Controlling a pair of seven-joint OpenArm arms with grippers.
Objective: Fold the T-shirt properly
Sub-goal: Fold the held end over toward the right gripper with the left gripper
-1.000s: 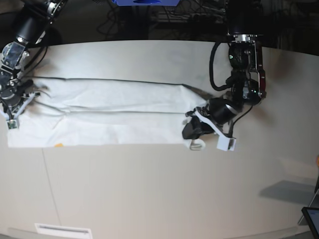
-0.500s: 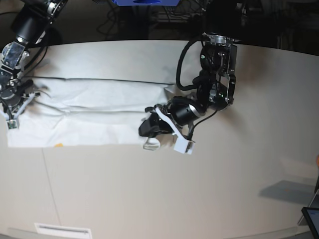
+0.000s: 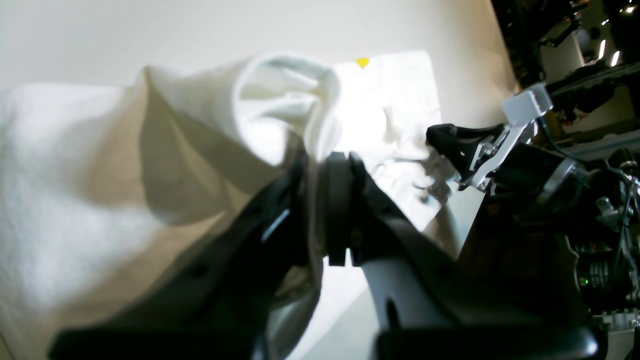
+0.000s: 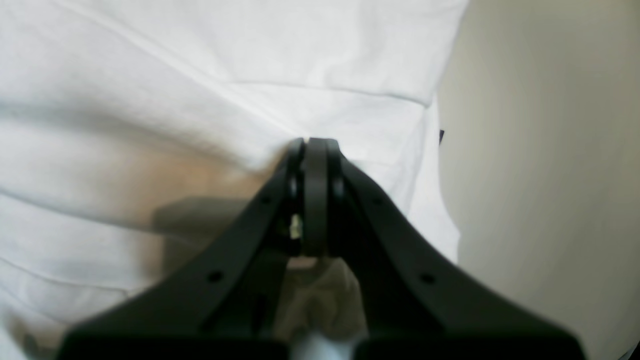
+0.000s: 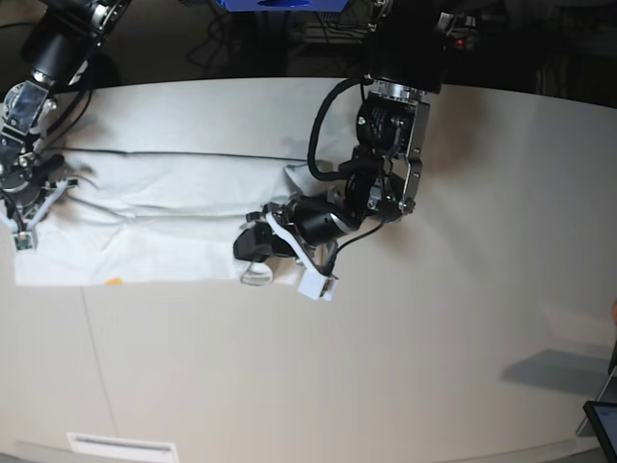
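We noted the left gripper (image 5: 253, 258) pinching the T-shirt (image 5: 164, 207) hem above the table (image 5: 386, 367) — the right gripper (image 5: 21, 224) clamped on its far end.

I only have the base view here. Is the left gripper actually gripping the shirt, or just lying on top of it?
Observer: Gripping. In the left wrist view the left gripper is shut on a raised fold of the T-shirt, and cloth bunches up above its tips.
Operator: And the right one, at the far end?
Observer: The right wrist view shows the right gripper shut too, with white cloth puckered at its tips, close to the shirt's edge.
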